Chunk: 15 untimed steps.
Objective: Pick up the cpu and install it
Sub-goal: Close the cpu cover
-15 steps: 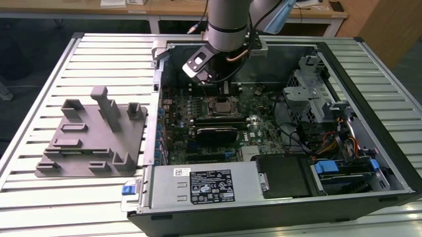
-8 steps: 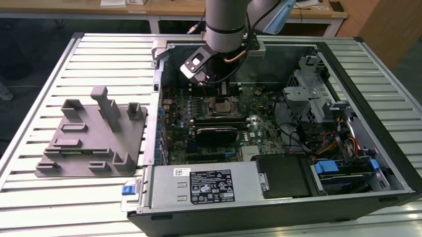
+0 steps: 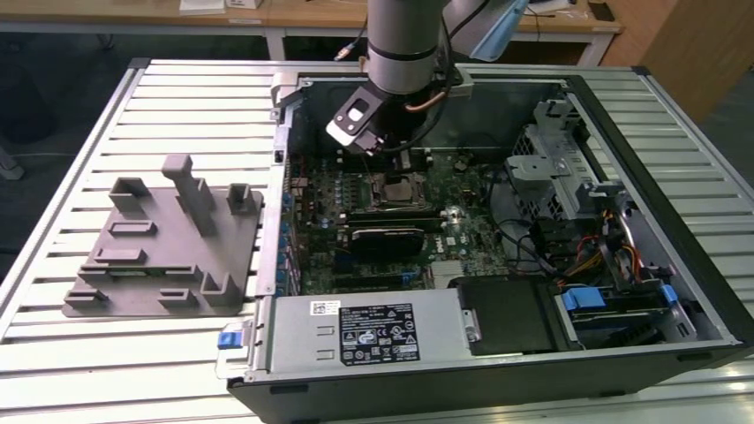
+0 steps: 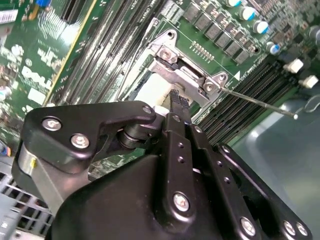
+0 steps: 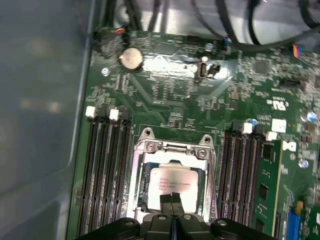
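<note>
tool (image 5: pixel 172 198) down at the socket frame (image 5: pixel 172 150)
it is pinched fully closed, gripping nothing, its tips at the cpu (image 5: pixel 172 181) lying inside that frame.

table: slatted metal table (image 3: pixel 118 362) | on it: grey post tray (image 3: pixel 154 265), open computer case (image 3: pixel 471 389)

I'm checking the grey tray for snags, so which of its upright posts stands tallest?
The slim post near the tray's back edge in the exterior view; it rises well above the stubby ones around it.
</note>
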### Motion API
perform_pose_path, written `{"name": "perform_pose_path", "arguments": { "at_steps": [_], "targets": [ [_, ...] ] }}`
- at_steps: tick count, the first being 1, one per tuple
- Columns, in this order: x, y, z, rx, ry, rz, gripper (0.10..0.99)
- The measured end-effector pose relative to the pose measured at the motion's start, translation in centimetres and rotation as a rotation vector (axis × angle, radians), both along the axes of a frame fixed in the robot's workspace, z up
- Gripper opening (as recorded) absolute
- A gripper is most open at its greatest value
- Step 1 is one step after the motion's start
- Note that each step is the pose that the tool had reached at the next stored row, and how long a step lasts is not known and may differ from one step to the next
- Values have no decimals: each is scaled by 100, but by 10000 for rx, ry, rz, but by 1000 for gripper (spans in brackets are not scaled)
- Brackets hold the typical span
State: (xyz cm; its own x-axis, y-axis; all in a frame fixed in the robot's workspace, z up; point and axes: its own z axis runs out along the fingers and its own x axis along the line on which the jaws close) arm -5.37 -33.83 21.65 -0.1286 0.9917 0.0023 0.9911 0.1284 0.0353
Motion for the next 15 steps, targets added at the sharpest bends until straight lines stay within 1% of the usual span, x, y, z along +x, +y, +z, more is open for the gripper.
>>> {"name": "perform_pose_path", "arguments": {
  "at_steps": [15],
  "targets": [
    [0, 0, -4, -1, 0, 2725, 106]
  ]
}}
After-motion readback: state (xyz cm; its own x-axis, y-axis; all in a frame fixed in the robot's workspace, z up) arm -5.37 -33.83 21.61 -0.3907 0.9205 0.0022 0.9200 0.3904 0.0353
